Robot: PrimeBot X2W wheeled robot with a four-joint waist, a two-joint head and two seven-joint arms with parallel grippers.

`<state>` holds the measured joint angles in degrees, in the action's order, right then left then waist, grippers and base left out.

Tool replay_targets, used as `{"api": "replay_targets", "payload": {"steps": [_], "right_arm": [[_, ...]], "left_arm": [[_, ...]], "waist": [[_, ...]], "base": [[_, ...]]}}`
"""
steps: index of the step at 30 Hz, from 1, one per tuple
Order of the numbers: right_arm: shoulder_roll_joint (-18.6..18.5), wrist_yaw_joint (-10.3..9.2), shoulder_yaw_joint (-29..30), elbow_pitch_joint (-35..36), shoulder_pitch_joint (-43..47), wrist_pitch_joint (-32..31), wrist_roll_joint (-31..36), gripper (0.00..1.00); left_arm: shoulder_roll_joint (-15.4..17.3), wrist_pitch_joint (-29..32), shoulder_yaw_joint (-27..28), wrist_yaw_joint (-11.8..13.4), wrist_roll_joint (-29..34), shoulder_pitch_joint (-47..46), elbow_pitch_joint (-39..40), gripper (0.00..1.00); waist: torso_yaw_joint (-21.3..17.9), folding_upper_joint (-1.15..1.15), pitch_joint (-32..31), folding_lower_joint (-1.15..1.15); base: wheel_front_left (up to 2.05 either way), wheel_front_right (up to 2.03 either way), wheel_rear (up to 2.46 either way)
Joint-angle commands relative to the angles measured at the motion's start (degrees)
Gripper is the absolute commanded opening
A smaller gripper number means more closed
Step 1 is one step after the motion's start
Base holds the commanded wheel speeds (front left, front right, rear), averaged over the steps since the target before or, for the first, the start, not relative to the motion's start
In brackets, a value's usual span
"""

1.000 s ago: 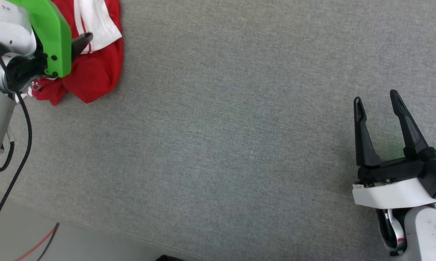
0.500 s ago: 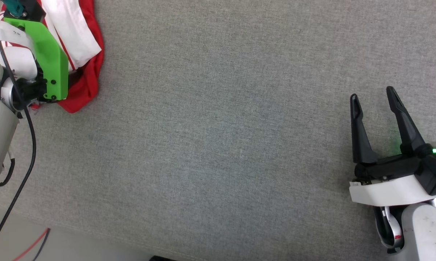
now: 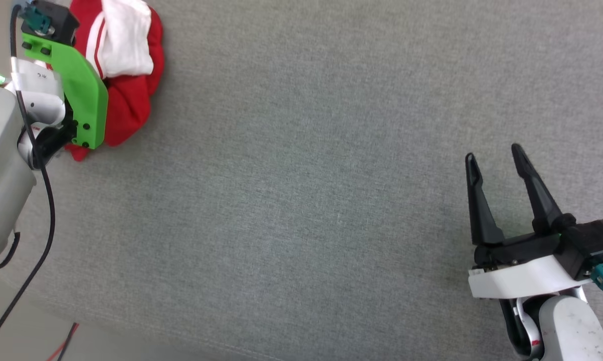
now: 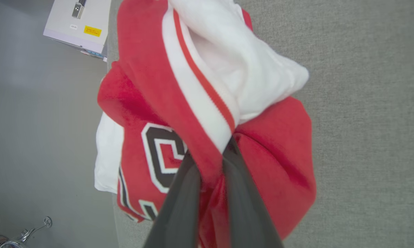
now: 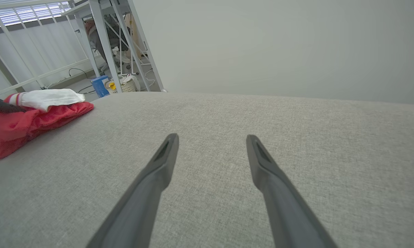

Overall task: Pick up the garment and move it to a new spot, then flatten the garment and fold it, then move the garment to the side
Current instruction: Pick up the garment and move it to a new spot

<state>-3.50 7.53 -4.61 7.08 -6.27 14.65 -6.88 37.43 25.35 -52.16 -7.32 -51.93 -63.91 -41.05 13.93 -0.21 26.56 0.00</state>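
At far left of the grey cloth surface: the garment lay bunched near the edge.
Left gripper was pinched tight on its red cloth, white sleeve heaped on top. Right gripper hovered far right over the weave, jaws wide, holding nothing. Beyond the edge: grey floor, white box, white metal frame, pale wall.
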Motion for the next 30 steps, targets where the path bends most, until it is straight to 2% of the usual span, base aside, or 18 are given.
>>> {"api": "replay_targets", "payload": {"steps": [1, 7, 15, 23, 30], "right_arm": [[0.3, -0.04, -0.2, -0.3, 0.7, 0.3, -0.6, 1.0], [0.6, -0.04, -0.2, -0.7, 2.4, 0.3, -2.1, 1.0], [0.6, -0.04, -0.7, -0.8, 4.0, 0.3, -5.2, 1.0], [0.6, -0.04, -1.3, -1.0, 4.1, 0.3, -7.1, 1.0], [0.6, -0.04, 0.2, -0.5, 3.9, 0.3, -8.4, 1.0]], "left_arm": [[0.7, -1.4, -0.8, -0.2, 0.6, -1.5, 1.2, 0.0], [1.3, -6.2, -4.0, -0.2, 1.8, -3.5, 7.1, 0.0], [-1.1, -9.5, -8.1, -0.2, 4.3, -5.0, 14.6, 0.0], [-7.9, -13.2, -11.2, -0.1, 7.5, -5.2, 18.4, 0.0], [-16.7, -17.0, -15.3, -0.1, 8.8, -4.0, 15.6, 0.0]], "waist": [[0.2, 0.21, -4.2, 0.0], [-0.8, 0.21, -8.3, 0.0], [-5.1, 0.21, -11.4, 0.0], [-12.6, 0.21, -10.8, 0.0], [-18.7, 0.21, -8.9, 0.0]], "base": [[0.0, 0.0, 0.0], [0.0, 0.0, 0.0], [0.0, 0.0, 0.0], [0.0, 0.0, 0.0], [0.0, 0.0, 0.0]]}}
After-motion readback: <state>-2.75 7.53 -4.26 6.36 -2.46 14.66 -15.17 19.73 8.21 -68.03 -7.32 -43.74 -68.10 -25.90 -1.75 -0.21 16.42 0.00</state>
